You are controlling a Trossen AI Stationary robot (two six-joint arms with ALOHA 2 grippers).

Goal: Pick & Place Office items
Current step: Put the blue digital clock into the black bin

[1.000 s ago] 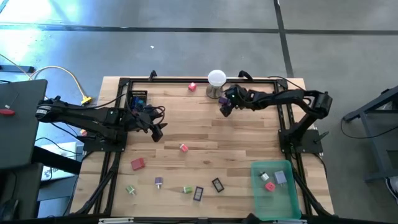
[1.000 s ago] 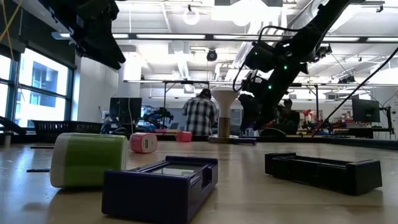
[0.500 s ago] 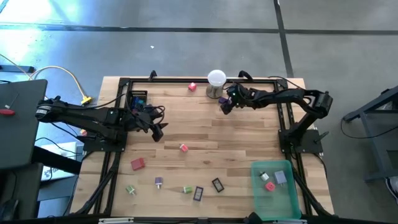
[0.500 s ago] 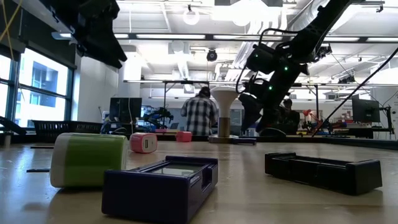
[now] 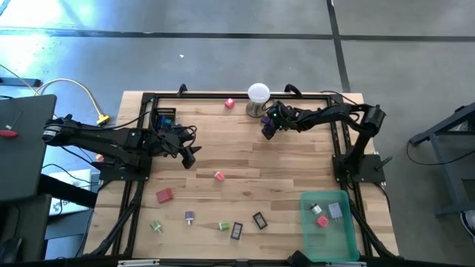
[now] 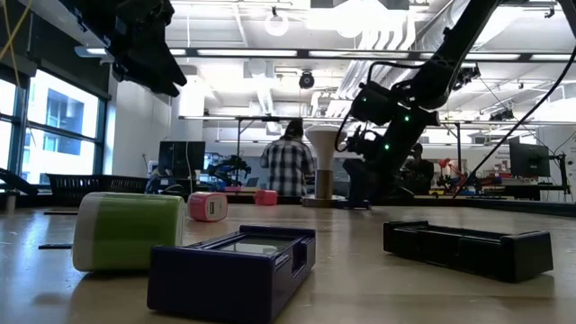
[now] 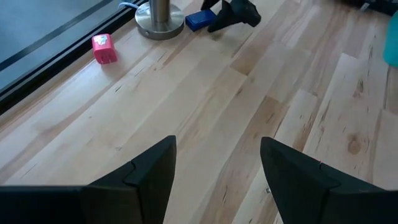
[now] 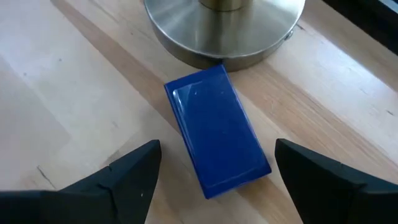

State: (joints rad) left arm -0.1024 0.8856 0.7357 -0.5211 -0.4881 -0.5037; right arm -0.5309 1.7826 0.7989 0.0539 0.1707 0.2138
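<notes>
Right gripper (image 8: pixel 214 165) released, fingers spread either side of blue block (image 8: pixel 216 129), not touching; block flat on table (image 5: pixel 297 163), one end against metal stand base (image 8: pixel 224 28). Left gripper (image 7: pixel 217 165) released, empty, over left-centre table

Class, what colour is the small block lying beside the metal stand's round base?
Blue: the block shows best in the right wrist view.
</notes>
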